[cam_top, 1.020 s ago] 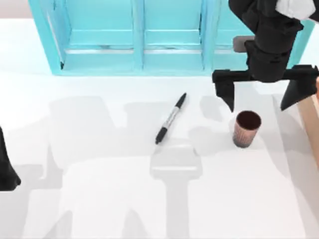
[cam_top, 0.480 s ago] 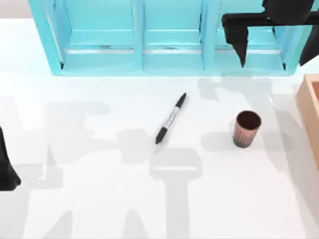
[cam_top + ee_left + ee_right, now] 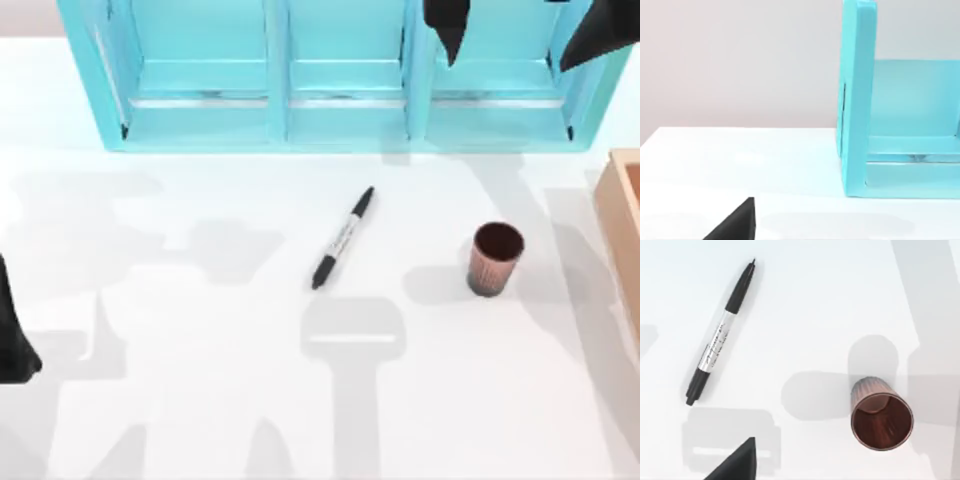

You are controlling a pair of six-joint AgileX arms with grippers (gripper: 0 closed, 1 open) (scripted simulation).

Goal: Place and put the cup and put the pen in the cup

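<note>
Since the earlier frames, the right gripper (image 3: 520, 35) has let the cup alone and gone up and back, from just behind the cup to the far edge of the table, over the blue shelf (image 3: 330, 90). Its two black fingers (image 3: 447, 25) stand wide apart and hold nothing.

The cup (image 3: 495, 258) stands upright, mouth up, on the right half of the table (image 3: 200, 400). The pen (image 3: 343, 238) lies flat near the middle of the table, well apart from the cup on its left, with one end pointing toward the far edge and the other toward the near edge. Neither one has moved.

The cup looks to be set in place, so the next job is most likely the pen. To do it well, a gripper should come straight down over the grey-white middle of the pen, turn so its fingers close across the thin barrel, lift it, tip it upright and lower it into the cup's mouth without knocking the light cup over.

The left gripper (image 3: 15, 345) is parked at the left edge of the table; whether it is open or shut is hard to tell.

A wooden box (image 3: 625, 230) sits at the right edge, near the cup. Nothing lies between the pen and the cup.
</note>
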